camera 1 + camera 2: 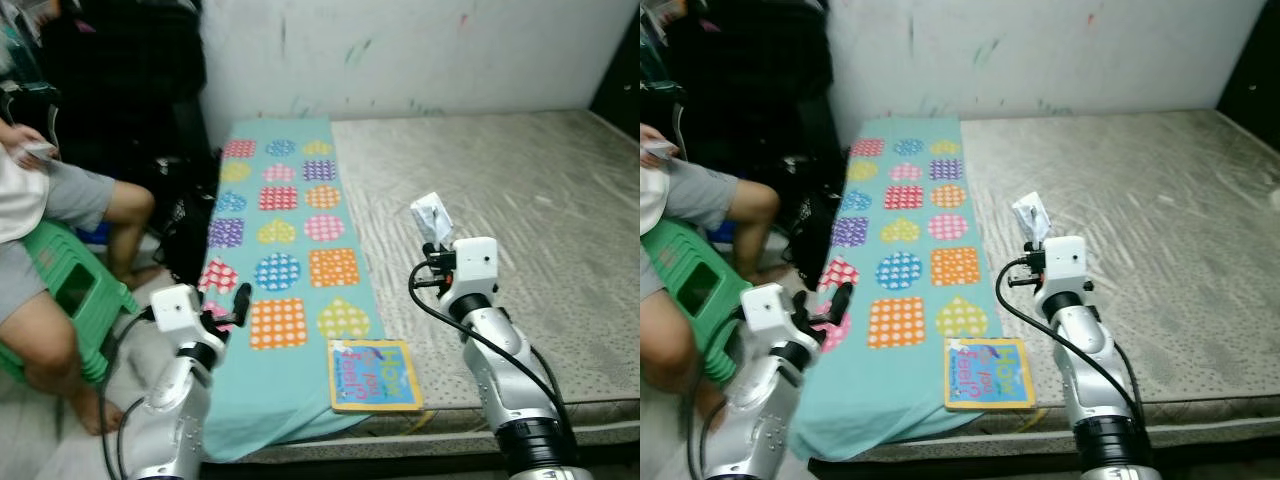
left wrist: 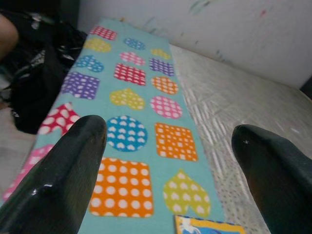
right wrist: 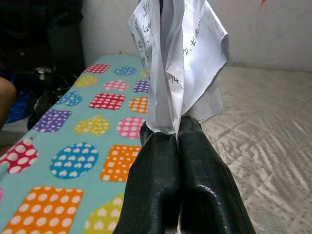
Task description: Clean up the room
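- While pinched upright in right gripper, held above bare grey mattress: crumpled white printed paper, featherlight, limp, tearable.
- Best gripped low, at bunched folds.
- Left gripper: spread wide, empty, over turquoise patterned cloth.

A seated person is cut off at the picture's left edge, face out of frame. The picture book shows only its top corner in the left wrist view. Print on the crumpled paper is only partly readable.
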Robot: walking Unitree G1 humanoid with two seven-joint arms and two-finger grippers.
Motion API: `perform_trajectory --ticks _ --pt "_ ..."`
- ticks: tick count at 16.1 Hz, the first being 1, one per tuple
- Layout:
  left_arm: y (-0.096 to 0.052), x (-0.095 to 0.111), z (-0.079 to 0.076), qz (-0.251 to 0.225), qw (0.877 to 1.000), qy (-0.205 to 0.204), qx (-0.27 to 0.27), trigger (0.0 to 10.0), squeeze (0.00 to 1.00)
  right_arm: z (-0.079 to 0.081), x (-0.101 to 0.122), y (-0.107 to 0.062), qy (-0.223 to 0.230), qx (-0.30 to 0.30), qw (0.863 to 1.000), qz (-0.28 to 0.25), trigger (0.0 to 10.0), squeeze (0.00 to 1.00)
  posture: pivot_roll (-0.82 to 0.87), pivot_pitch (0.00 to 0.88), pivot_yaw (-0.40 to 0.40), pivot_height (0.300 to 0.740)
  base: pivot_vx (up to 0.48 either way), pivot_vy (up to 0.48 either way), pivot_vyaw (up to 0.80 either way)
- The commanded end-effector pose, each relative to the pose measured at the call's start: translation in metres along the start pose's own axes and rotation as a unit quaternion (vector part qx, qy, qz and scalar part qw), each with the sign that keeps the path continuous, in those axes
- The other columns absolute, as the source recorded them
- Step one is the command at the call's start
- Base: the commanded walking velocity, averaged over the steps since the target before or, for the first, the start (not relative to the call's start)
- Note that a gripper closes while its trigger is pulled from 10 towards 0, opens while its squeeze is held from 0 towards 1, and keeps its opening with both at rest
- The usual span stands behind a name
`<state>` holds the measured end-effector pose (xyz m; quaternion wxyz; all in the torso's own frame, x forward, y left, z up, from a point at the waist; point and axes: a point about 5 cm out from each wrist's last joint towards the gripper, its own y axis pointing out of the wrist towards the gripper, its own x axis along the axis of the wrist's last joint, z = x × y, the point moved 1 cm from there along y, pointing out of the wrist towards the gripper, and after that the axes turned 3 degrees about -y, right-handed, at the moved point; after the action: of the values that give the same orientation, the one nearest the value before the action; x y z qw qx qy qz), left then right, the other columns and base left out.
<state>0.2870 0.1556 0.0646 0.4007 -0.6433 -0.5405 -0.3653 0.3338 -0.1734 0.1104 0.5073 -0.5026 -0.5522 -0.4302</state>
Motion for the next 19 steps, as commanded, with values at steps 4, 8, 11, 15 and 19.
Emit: perform_trajectory --ticks 4,8,11,15,19 --pt "0.0016 0.0012 -0.0018 0.000 1.000 0.010 -0.002 10.0 0.00 -0.0015 0.0072 0.0014 -0.011 0.001 1.000 -0.014 10.0 0.00 -0.12 0.000 0.055 0.740 0.000 0.000 0.76" --pt "0.0014 0.0015 -0.0017 -0.003 1.000 0.011 -0.001 10.0 0.00 0.0002 0.0064 0.0012 -0.011 0.002 1.000 -0.014 10.0 0.00 -0.12 0.000 0.057 0.740 0.000 0.000 0.80" --pt "0.0013 0.0016 -0.0002 -0.003 1.000 0.004 0.007 10.0 0.00 0.0002 0.0063 0.0012 -0.013 0.003 1.000 -0.013 10.0 0.00 -0.12 0.000 0.054 0.740 0.000 0.000 0.80" --pt "0.0016 0.0018 -0.0001 -0.002 1.000 0.005 0.009 10.0 0.00 0.0005 0.0064 0.0012 -0.015 0.004 1.000 -0.014 10.0 0.00 -0.12 0.000 0.054 0.740 0.000 0.000 0.80" --pt "0.0021 0.0018 0.0004 -0.002 1.000 0.007 0.011 10.0 0.00 0.0009 0.0061 0.0009 -0.015 0.003 1.000 -0.014 10.0 0.00 -0.12 0.000 0.055 0.740 0.000 0.000 0.80"
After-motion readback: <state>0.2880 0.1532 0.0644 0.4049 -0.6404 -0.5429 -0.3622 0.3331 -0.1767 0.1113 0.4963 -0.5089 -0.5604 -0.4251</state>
